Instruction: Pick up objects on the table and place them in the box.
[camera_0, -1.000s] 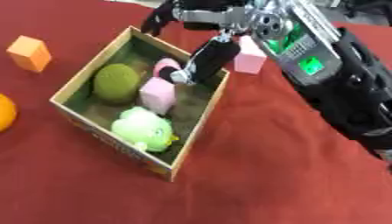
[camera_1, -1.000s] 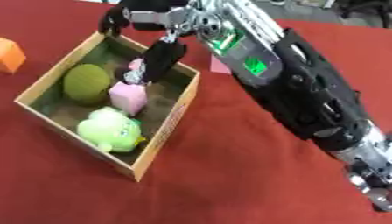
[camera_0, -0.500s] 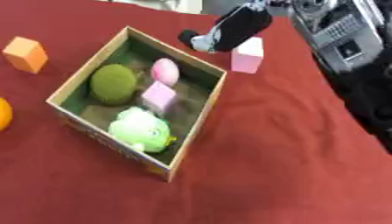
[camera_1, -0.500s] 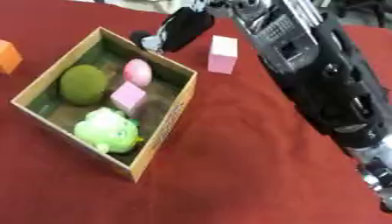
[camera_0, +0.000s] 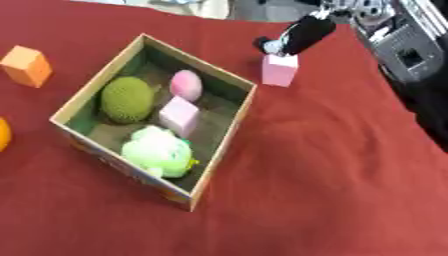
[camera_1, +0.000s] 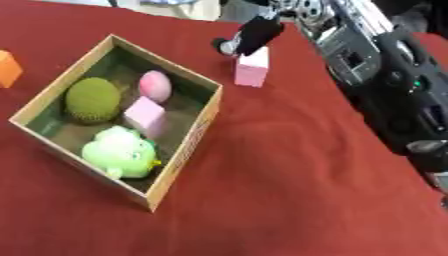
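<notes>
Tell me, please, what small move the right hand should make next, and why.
Probably lower the right hand and close its fingers round the pink block. The hand hovers just above this block, which stands on the table outside the box.

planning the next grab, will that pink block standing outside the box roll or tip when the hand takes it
The pink block has flat faces and square edges, so it probably won't roll. It stands about as tall as it is wide on the red cloth, so a sideways nudge from the right hand probably won't tip it. It looks like foam or light plastic, probably light, though that can't be confirmed.
</notes>
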